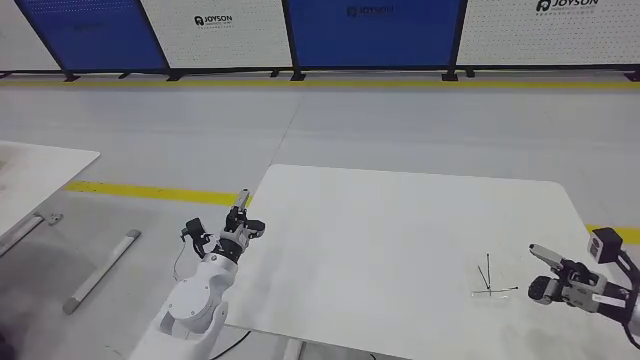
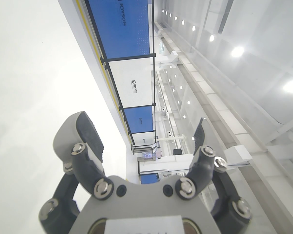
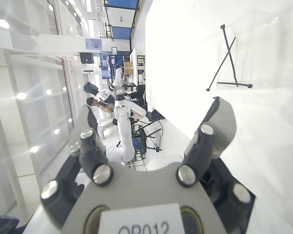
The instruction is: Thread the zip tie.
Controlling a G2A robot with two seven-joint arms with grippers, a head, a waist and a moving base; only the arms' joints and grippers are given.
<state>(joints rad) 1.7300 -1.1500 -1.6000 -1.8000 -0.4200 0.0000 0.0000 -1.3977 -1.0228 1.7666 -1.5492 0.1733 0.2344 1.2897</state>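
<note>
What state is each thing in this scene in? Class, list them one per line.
Zip ties: three, straight, unthreaded, lying crossed in the clear tray.
Left gripper: open, empty.
Right gripper: open, empty, near the clear tray.

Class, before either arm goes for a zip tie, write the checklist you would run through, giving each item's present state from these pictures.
1. Left gripper open and holding nothing: ok.
2. Right gripper open and holding nothing: ok.
3. Thin black plastic zip ties in sight of the right wrist view: ok.
4. One tie lying apart from the others for a clean pick: not ok; three cross one another.
5. Clear plastic tray at the ties leaves room for the fingers: cannot tell.
</note>
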